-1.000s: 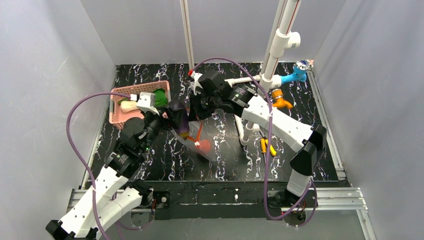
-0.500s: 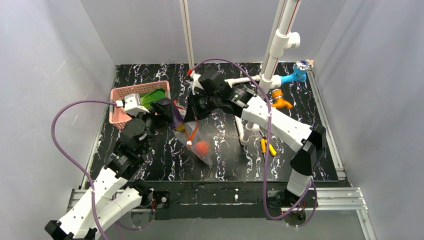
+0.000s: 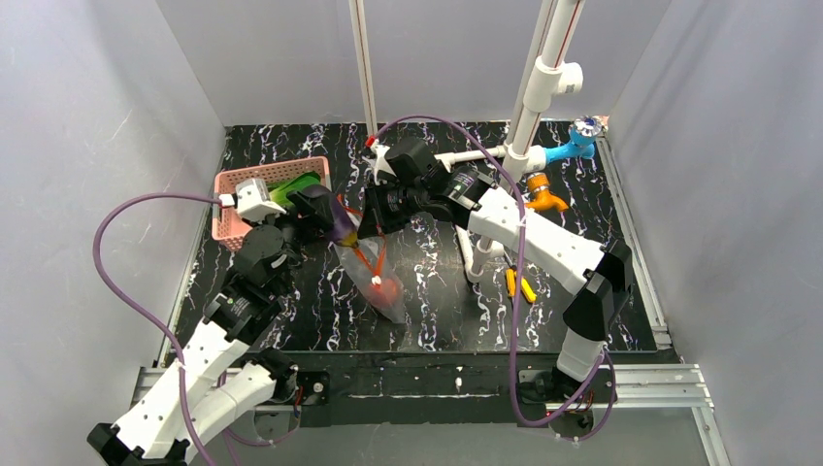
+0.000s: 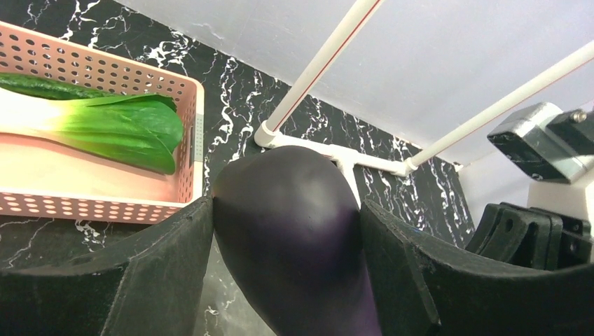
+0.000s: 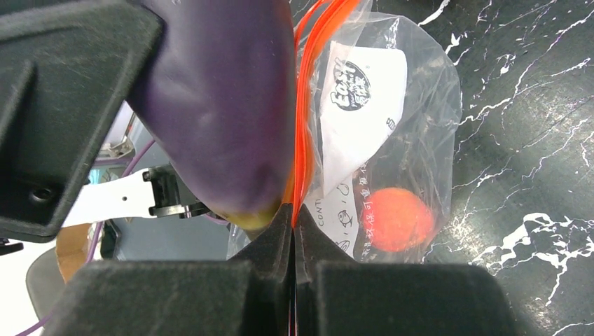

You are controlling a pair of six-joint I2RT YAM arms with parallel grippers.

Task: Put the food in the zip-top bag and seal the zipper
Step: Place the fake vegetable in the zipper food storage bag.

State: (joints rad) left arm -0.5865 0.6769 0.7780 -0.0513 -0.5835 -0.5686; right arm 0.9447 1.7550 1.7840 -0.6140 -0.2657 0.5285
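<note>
My left gripper (image 3: 325, 216) is shut on the dark purple eggplant (image 4: 298, 231), which also shows in the top view (image 3: 342, 223), and holds it above the table beside the bag's mouth. My right gripper (image 5: 294, 217) is shut on the red-orange zipper strip (image 5: 306, 119) of the clear zip-top bag (image 3: 378, 282) and holds that edge up. The eggplant (image 5: 217, 105) hangs just left of the strip. The orange-red tomato (image 5: 396, 218) lies inside the bag (image 5: 413, 140), low down. The bok choy (image 4: 105, 126) and the cucumber (image 4: 42, 87) lie in the pink basket (image 4: 91, 203).
The pink basket (image 3: 233, 218) stands at the left rear. White pipes (image 3: 539, 87) rise at the back right, with a blue fitting (image 3: 573, 146) and an orange fitting (image 3: 543, 194). A yellow-handled tool (image 3: 517, 283) lies right of the bag.
My left gripper has carried the eggplant slightly toward the basket side, then settled close beside the bag's mouth. The bag has swung slightly, the tomato with it. My right gripper holds its place.
</note>
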